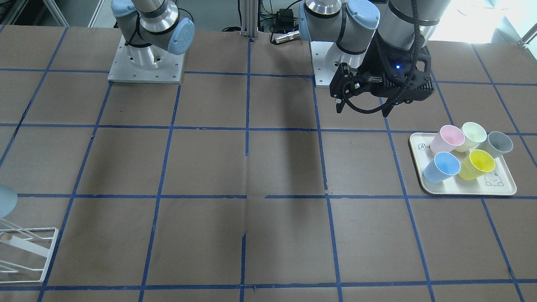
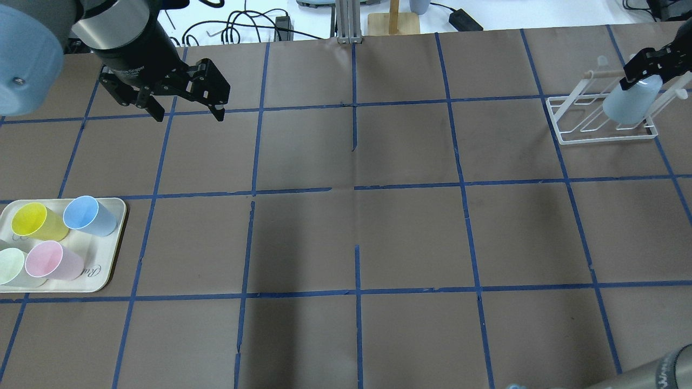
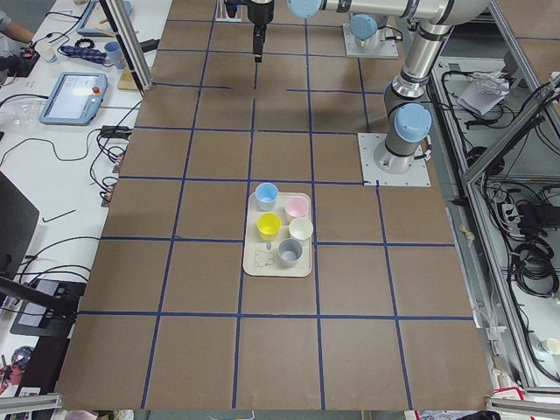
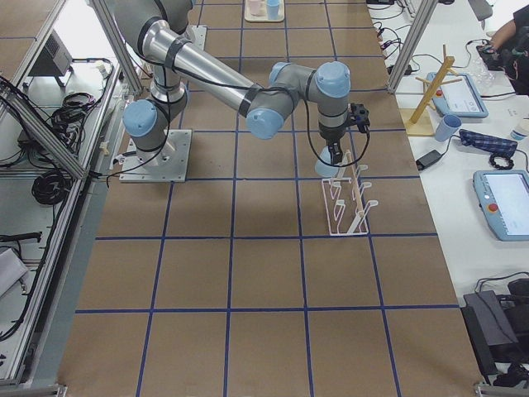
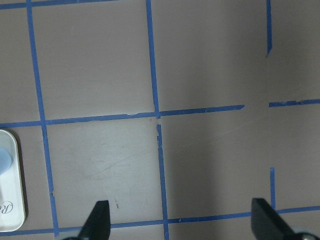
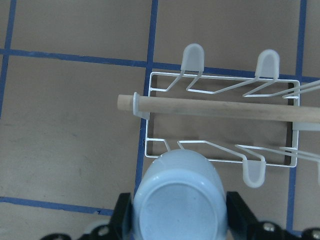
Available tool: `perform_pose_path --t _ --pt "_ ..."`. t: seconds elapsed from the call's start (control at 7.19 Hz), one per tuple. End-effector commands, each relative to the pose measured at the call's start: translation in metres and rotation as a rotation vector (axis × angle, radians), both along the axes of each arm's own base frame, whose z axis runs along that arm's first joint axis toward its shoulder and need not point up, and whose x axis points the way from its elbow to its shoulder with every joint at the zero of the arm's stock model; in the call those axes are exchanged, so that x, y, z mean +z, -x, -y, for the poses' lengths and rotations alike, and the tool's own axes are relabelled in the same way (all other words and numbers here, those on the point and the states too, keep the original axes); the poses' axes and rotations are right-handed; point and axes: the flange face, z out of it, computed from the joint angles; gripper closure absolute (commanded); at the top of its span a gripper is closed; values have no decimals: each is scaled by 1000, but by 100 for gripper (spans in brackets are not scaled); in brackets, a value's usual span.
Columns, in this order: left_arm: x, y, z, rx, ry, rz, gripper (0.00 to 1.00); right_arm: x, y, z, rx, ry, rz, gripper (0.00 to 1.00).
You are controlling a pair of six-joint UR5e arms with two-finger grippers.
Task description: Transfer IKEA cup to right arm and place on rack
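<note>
The pale blue IKEA cup (image 2: 631,102) stands upside down over the white wire rack (image 2: 600,132) at the table's far right. My right gripper (image 2: 651,62) holds it from above. In the right wrist view the cup's base (image 6: 175,205) fills the space between the two black fingers (image 6: 122,215), which lie against its sides. The rack's wooden bar (image 6: 215,107) lies just beyond the cup. My left gripper (image 2: 186,113) is open and empty above the table's far left, well away from the cup.
A cream tray (image 2: 102,270) at the near left holds several cups, among them a brighter blue one (image 2: 89,215), a yellow one (image 2: 38,221) and a pink one (image 2: 51,260). The left wrist view shows the tray's edge (image 5: 10,200).
</note>
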Motion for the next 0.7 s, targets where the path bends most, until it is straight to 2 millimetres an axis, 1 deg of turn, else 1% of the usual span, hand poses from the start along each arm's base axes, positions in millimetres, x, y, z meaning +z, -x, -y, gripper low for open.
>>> perform_pose_path --t 0.0,0.28,0.56 --pt "0 -1 -1 1 -1 0 0 -20 4 9 3 -9 11 66" --pt "0 0 -1 -1 -1 1 0 -24 4 9 2 -13 15 66" --pt "0 0 -2 1 1 -2 0 -40 8 16 0 -22 19 66"
